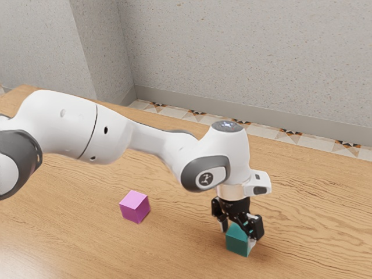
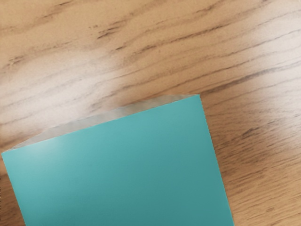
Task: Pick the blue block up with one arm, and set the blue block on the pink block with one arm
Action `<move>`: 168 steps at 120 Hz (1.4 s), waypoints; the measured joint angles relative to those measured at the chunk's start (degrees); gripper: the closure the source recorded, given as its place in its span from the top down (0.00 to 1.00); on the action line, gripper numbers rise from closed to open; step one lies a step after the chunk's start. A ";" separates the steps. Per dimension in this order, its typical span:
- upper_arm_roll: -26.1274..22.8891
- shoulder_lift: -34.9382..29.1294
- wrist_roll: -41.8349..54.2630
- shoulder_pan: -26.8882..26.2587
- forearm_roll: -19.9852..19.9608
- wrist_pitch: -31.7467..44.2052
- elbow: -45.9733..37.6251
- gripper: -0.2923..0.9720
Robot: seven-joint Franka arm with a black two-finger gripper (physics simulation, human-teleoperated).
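gripper (image 1: 239,231) clamped on teal-blue cube block (image 1: 238,244) (image 2: 122,174) from two sides | cube low at light wooden table (image 1: 325,197) | bare wood all round, far table edge well behind | pink cube block (image 1: 135,207) well apart toward exterior view's left, nothing between

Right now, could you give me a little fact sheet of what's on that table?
surface: wooden table
blue block: teal-blue cube, resting on the table, directly under the arm's end
pink block: resting on the table, apart from the blue block, toward the exterior view's left
arm: white, reaching down over the blue block
stacking: not yet done
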 joint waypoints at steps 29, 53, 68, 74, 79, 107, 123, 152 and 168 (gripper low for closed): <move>0.63 2.74 -1.70 -0.60 0.22 0.21 2.08 0.77; 1.27 3.10 -2.55 -1.08 0.44 0.22 2.50 0.76; 2.12 3.56 -2.92 -1.56 0.47 0.22 2.51 0.63; 2.19 3.86 -3.05 -1.62 0.53 0.23 2.57 0.61; 2.22 4.22 -3.16 -1.69 0.57 0.23 3.19 0.60; 2.88 3.44 -2.71 -1.89 0.70 0.12 3.75 0.58; 3.34 -0.38 -1.15 -1.17 0.60 -0.43 2.71 0.54; 3.23 -11.91 3.03 5.07 -0.04 -1.71 -9.10 0.55; -1.38 -14.23 6.12 12.98 -0.18 -2.17 -11.89 0.55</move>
